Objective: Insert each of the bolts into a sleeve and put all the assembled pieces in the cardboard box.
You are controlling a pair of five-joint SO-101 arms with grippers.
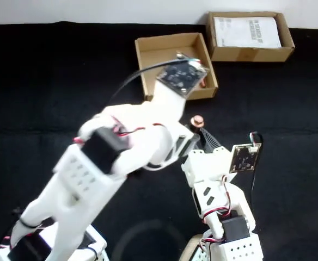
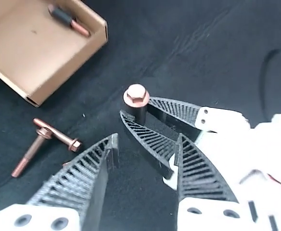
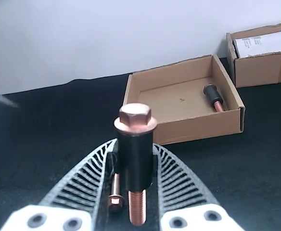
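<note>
Your right gripper (image 3: 134, 151) is clamped on a black sleeve (image 3: 135, 161). A copper bolt (image 3: 134, 120) stands upright through the sleeve, hex head on top and threaded tip poking out below. Your left gripper (image 2: 147, 139) hangs with its fingers apart and nothing between them, its tips just beside the right gripper's tips.

Beyond the right gripper sits the open cardboard box (image 3: 188, 124), with one assembled piece (image 3: 212, 96) lying inside near a side wall. Farther off, a second box (image 1: 246, 53) holds a printed sheet (image 1: 246, 31). Near the left gripper's tips, loose bolts (image 2: 44, 144) lie crossed on the black cloth (image 1: 50, 81) covering the table. A white wall (image 3: 83, 38) backs the table.
</note>
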